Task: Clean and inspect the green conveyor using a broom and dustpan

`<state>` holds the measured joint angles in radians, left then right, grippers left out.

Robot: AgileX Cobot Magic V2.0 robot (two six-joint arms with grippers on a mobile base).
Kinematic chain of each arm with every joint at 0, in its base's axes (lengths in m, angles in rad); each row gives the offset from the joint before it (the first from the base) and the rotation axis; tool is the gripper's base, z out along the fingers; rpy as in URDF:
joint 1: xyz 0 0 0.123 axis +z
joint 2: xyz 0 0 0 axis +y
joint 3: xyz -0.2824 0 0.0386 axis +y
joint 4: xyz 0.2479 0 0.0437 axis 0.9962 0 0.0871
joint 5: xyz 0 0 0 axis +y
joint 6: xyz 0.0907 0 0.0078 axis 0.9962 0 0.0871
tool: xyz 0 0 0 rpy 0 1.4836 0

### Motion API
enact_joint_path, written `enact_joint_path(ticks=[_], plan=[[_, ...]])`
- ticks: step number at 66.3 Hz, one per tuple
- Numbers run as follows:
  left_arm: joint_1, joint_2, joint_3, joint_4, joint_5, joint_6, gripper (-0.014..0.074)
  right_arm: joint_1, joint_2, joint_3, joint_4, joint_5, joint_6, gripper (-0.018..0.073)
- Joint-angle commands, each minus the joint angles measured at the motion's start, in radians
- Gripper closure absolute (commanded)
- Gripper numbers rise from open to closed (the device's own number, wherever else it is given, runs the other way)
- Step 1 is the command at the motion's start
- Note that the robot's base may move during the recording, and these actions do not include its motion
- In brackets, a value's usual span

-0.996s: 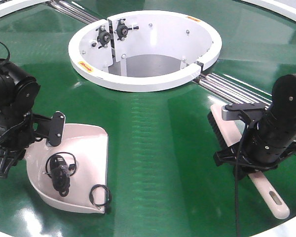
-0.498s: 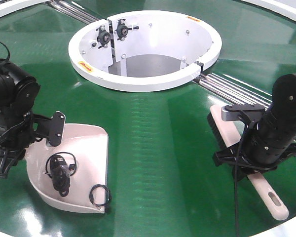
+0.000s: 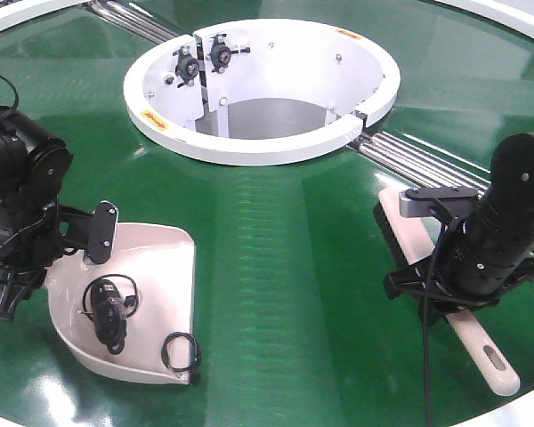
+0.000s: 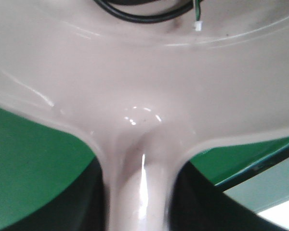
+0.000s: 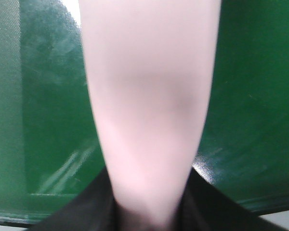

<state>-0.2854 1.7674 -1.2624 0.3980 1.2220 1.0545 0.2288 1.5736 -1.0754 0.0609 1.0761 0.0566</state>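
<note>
The green conveyor (image 3: 276, 267) fills the front view. On its left lies the beige-pink dustpan (image 3: 156, 276), holding a small black wired part (image 3: 107, 313) and a black wire loop (image 3: 180, 350). My left gripper (image 4: 139, 204) is shut on the dustpan handle (image 4: 140, 183), which my left arm (image 3: 22, 196) hides in the front view. On the right the broom (image 3: 418, 240) lies flat, black bristles to its left. My right gripper (image 5: 151, 204) is shut on the broom handle (image 5: 149, 110), whose slotted end (image 3: 498, 365) sticks out toward the front.
A white-rimmed round opening (image 3: 249, 147) sits at the conveyor's centre back. Silver roller strips (image 3: 427, 151) run from it to the right behind the broom, and others (image 3: 133, 18) to the back left. The belt's pale outer edge (image 3: 525, 405) is just in front of the broom's handle end.
My right arm and the broom have stayed put. The left arm and the dustpan have stayed put.
</note>
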Motion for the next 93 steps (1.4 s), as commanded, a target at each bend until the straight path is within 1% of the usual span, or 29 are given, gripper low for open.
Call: enact_joint_path(ticks=[1, 54, 62, 73, 84, 93], plan=[[-0.007, -0.039, -0.025, -0.003, 0.026, -0.006, 0.0603, -0.007, -0.042, -0.021, -0.002, -0.013, -0.006, 0.0551], [-0.007, -0.039, -0.025, -0.003, 0.019, -0.006, 0.0603, -0.007, -0.042, -0.021, -0.029, -0.030, -0.009, 0.0551], [-0.007, -0.039, -0.025, -0.016, 0.016, -0.006, 0.0603, -0.007, -0.042, -0.021, -0.030, -0.030, -0.008, 0.0551], [-0.007, -0.039, -0.025, -0.067, 0.013, -0.006, 0.0603, -0.007, -0.042, -0.021, -0.034, -0.016, -0.004, 0.0551], [-0.007, -0.039, -0.025, -0.072, 0.003, -0.006, 0.0599, -0.007, -0.042, -0.021, -0.061, -0.011, -0.005, 0.0551], [-0.007, -0.039, -0.025, -0.080, -0.007, -0.006, 0.0584, -0.007, -0.042, -0.021, -0.061, -0.004, -0.005, 0.0551]])
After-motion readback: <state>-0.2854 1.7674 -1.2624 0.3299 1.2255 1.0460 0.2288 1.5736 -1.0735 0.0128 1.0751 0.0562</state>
